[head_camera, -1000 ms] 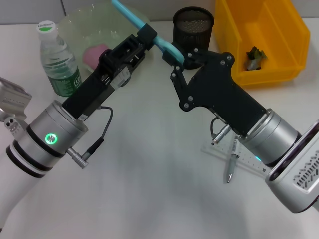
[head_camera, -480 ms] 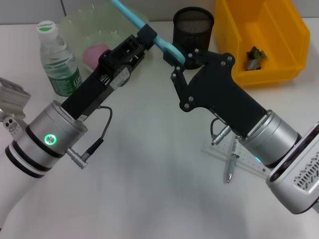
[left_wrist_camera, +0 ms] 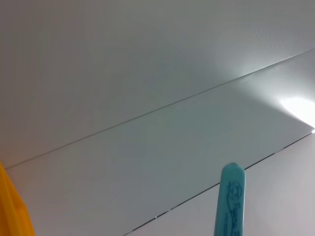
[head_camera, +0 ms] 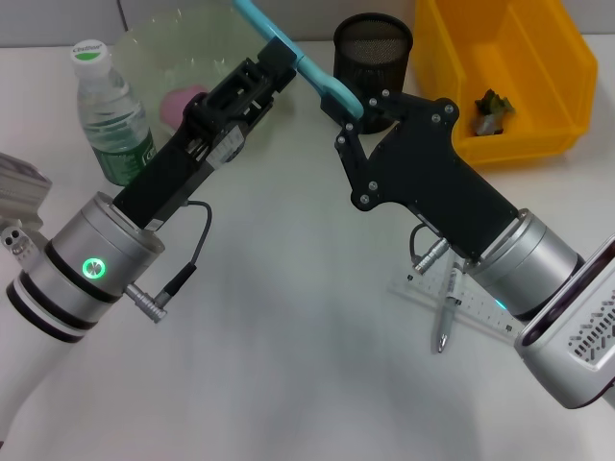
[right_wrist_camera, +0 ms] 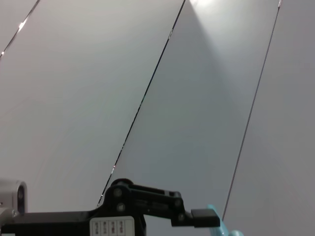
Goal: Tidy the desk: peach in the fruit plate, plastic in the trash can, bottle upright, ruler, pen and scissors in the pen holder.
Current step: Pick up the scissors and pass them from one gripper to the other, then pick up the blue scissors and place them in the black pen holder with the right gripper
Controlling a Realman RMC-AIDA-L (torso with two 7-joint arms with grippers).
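The left tool (head_camera: 279, 65) and the right tool (head_camera: 348, 106) both met on the teal scissors (head_camera: 300, 60), held in the air just beside the pen holder (head_camera: 373, 40), which read to me as a hand-over so the scissors could be dropped in from the right side. The left tool was pinching the scissors partway along; the right tool was at the lower end, by the handle, but whether it was pressed together on it I could not tell. The blades slanted up and away toward the far edge, their tip showing in the left wrist view. Both forearms reached in low and diagonal from either side, converging over the worktop (head_camera: 288, 317). Outward from there, the peach (head_camera: 181, 101) already sat in the clear plate (head_camera: 154, 48), the bottle (head_camera: 110, 115) stood upright beside it, and a crumpled scrap (head_camera: 492, 106) lay in the yellow bin (head_camera: 538, 58). The ruler (head_camera: 461, 305) and pen (head_camera: 448, 317) lay together on the worktop near the right arm's wrist, not yet put away.
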